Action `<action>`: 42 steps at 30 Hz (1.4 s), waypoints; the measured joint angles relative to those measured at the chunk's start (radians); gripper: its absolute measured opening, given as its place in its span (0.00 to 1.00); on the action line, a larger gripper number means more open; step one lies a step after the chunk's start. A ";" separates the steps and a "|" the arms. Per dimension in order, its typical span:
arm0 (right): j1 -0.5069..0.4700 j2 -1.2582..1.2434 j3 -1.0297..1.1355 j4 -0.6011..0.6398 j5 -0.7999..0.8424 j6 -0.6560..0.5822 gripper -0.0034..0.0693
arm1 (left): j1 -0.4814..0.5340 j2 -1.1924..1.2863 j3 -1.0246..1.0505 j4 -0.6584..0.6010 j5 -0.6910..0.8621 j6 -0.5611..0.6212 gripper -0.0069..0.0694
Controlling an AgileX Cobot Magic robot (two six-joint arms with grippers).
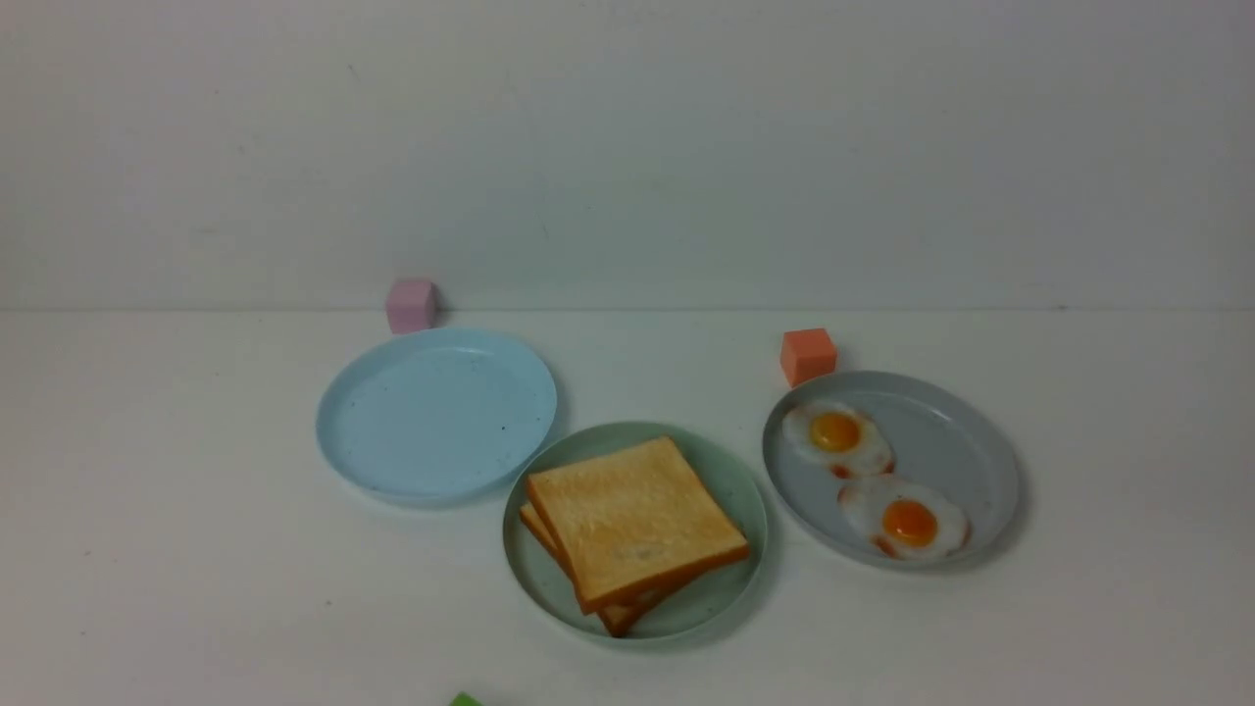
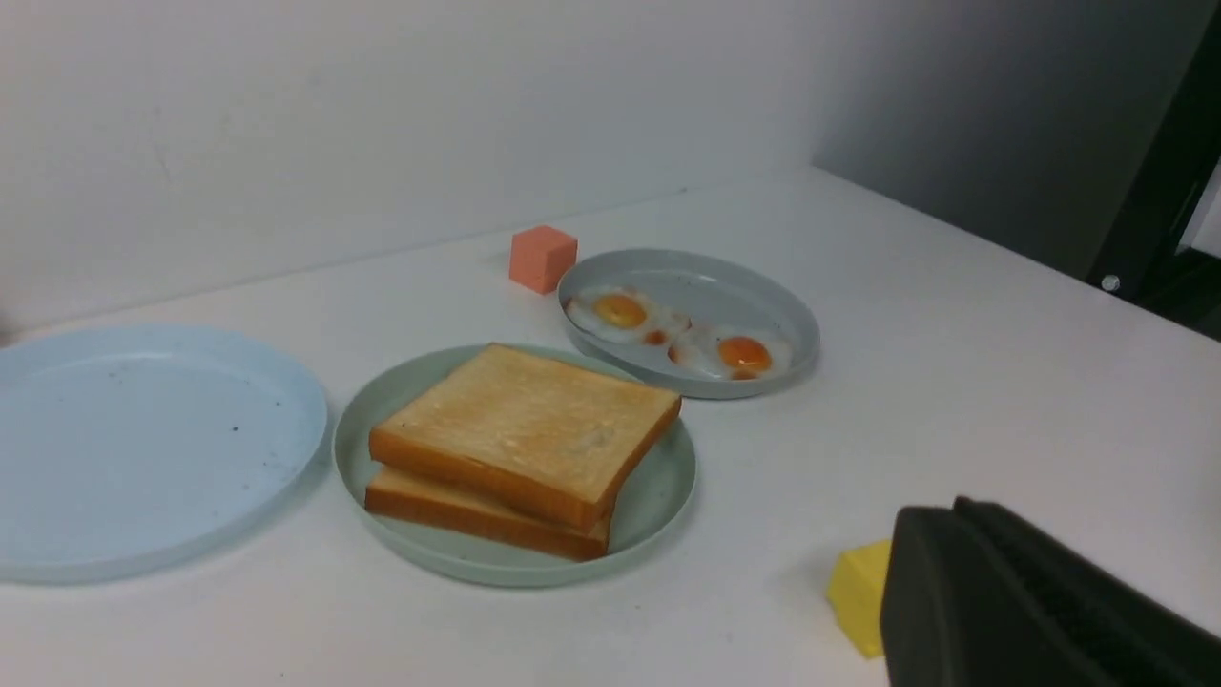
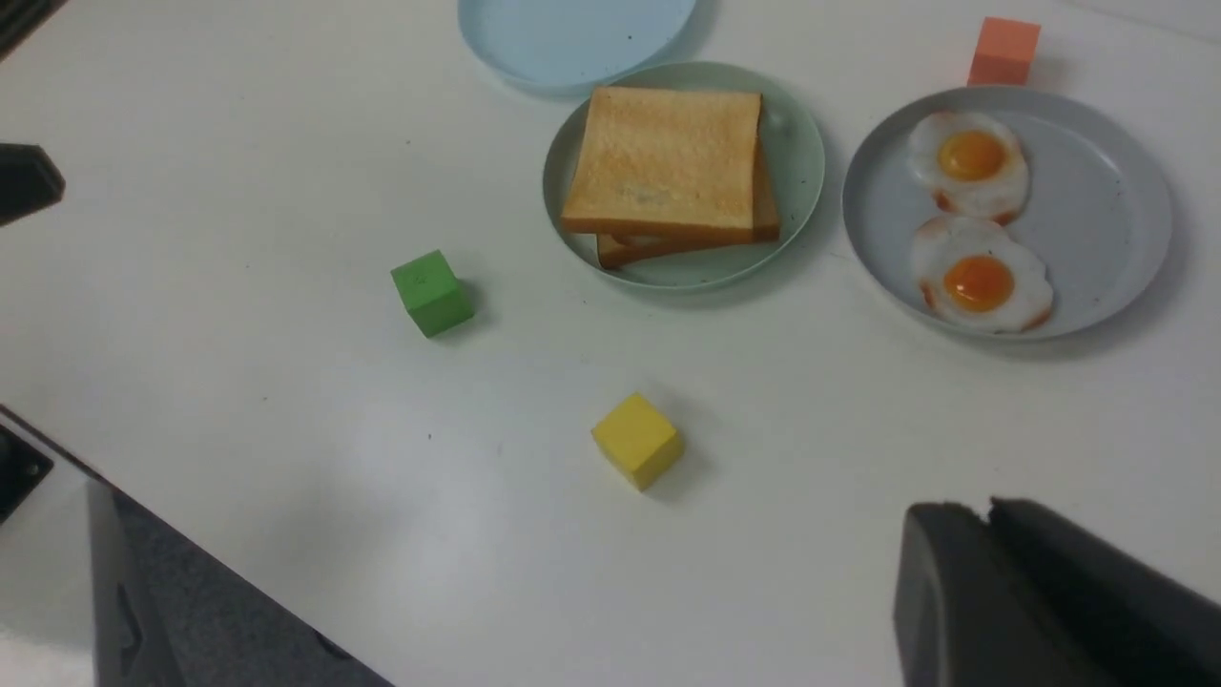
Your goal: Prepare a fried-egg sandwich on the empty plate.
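Two golden toasted bread slices [image 1: 632, 520] lie stacked on the pale mint-green plate [image 1: 721, 461] at the middle of the table. A thin pale sliver shows between them at the near edge; I cannot tell what it is. Two fried eggs [image 1: 836, 436] [image 1: 907, 522] with orange yolks lie on the grey plate [image 1: 966, 441] to the right. The stack also shows in the left wrist view [image 2: 525, 434] and the right wrist view [image 3: 663, 162]. My left gripper [image 2: 954, 515] and right gripper [image 3: 983, 515] are both shut and empty, held back near the table's front, out of the front view.
A light blue plate [image 1: 436, 412] with nothing on it sits left of the green plate. A pink cube [image 1: 411, 305] and an orange cube [image 1: 808, 355] stand at the back. A green cube [image 3: 431, 292] and a yellow cube [image 3: 637, 441] stand nearer the front edge.
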 joint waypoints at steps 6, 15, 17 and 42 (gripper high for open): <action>0.000 0.000 0.022 0.002 0.000 0.000 0.16 | 0.000 0.000 0.003 0.000 0.030 0.000 0.07; -0.311 -0.172 0.360 -0.024 -0.299 -0.079 0.03 | 0.000 0.000 0.003 -0.001 0.034 0.000 0.07; -0.406 -0.239 0.506 -0.024 -0.472 -0.108 0.03 | 0.000 0.000 0.003 -0.001 0.034 0.000 0.07; -0.656 -0.608 1.167 0.016 -0.883 -0.035 0.03 | 0.000 0.000 0.005 -0.002 0.038 -0.002 0.08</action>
